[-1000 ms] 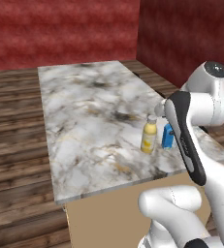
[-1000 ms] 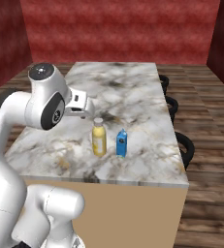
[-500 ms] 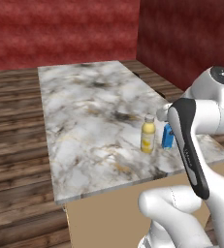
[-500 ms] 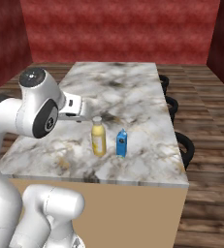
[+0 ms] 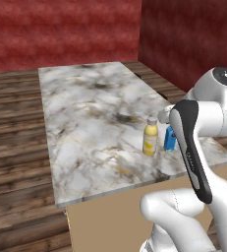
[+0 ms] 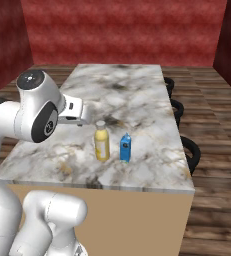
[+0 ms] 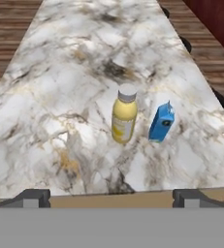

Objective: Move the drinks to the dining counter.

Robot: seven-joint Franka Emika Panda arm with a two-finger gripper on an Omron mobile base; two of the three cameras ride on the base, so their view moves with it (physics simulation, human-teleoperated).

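Two drinks already stand on the dining worktop [image 6: 137, 95]: the yellow bottle [image 7: 124, 120] and, just beside it at 3 o'clock, the blue carton [image 7: 161, 122]. The jaws [image 7: 111, 196] are wide open and hold nothing. They hang back near the worktop's close edge, with both drinks ahead at 12 o'clock and well apart from them. I think a green-and-white carton is still to come, so the arm must go and fetch it next.
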